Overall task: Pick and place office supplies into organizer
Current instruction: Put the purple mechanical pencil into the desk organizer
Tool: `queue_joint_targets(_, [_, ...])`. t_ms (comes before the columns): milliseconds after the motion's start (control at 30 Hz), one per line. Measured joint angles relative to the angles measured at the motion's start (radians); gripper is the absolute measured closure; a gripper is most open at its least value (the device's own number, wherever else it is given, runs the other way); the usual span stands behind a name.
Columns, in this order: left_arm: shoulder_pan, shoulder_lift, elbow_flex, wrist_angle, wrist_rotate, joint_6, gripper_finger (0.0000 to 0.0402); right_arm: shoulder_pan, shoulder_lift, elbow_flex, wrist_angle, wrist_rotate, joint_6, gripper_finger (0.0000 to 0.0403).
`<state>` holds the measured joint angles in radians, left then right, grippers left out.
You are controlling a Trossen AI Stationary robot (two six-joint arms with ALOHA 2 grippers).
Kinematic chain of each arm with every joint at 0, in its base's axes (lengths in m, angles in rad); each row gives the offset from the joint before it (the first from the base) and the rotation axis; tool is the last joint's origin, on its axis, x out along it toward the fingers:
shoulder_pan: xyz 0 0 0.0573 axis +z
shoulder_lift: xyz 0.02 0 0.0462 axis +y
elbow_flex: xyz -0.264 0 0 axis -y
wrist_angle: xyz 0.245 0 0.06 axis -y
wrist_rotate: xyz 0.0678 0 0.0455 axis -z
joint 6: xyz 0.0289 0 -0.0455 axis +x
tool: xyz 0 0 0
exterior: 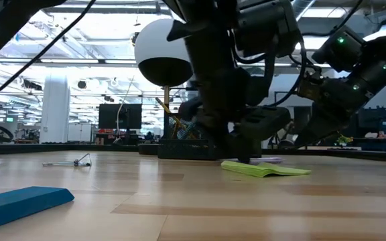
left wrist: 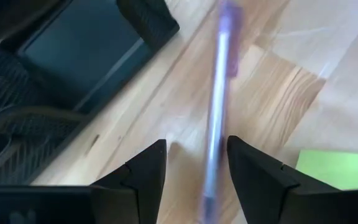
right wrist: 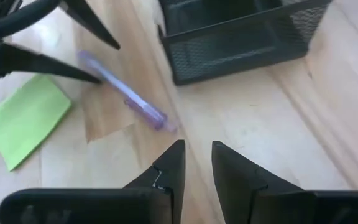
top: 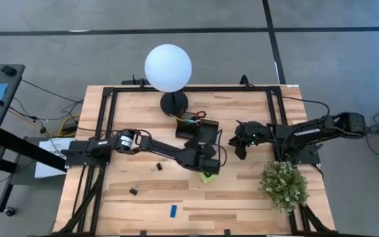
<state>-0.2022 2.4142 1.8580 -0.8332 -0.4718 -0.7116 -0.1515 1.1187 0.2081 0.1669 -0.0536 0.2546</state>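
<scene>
So you're hovering the left end effector (left wrist: 194,165), fingers spread, straddling the pen (left wrist: 216,112) lying on the surface beside the organizer (left wrist: 79,50), long axis running between them; right end effector (right wrist: 194,165) is waiting open

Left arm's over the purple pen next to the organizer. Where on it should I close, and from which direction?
Grip the purple pen on its bare mid-barrel, coming straight down from above. It lies flat on the wood beside the organizer, already between the open fingers of the left gripper. The barrel is thin and round, so close squarely across it, probably away from the sticky pad.
</scene>
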Motion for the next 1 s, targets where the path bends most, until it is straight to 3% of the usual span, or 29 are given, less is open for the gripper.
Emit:
queue_joint_targets(167, [-0.049, 0.000, -0.025, -0.012, -0.061, -0.005, 0.0243, 0.044, 0.000, 0.000, -0.002, 0.001, 0.018, 0.0331])
queue_joint_targets(400, [-0.058, -0.006, -0.049, 0.006, -0.070, 0.017, 0.0287, 0.089, 0.000, 0.000, -0.002, 0.003, 0.027, 0.0331])
queue_joint_targets(567, [-0.031, -0.065, -0.053, -0.048, 0.006, 0.103, 0.0296, 0.102, 0.000, 0.000, 0.000, 0.003, 0.034, 0.0331])
queue_joint_targets(700, [-0.014, -0.147, -0.067, -0.238, 0.021, 0.116, 0.0296, 0.106, 0.000, 0.000, 0.002, 0.003, 0.035, 0.0331])
queue_joint_targets(900, [-0.021, -0.365, -0.061, -0.517, -0.129, 0.004, 0.0297, 0.106, 0.000, 0.000, 0.001, 0.002, 0.035, 0.0331])
queue_joint_targets(1000, [-0.049, -0.503, -0.072, -0.571, -0.218, -0.064, 0.0297, 0.106, 0.000, 0.000, 0.001, 0.002, 0.035, 0.0331])
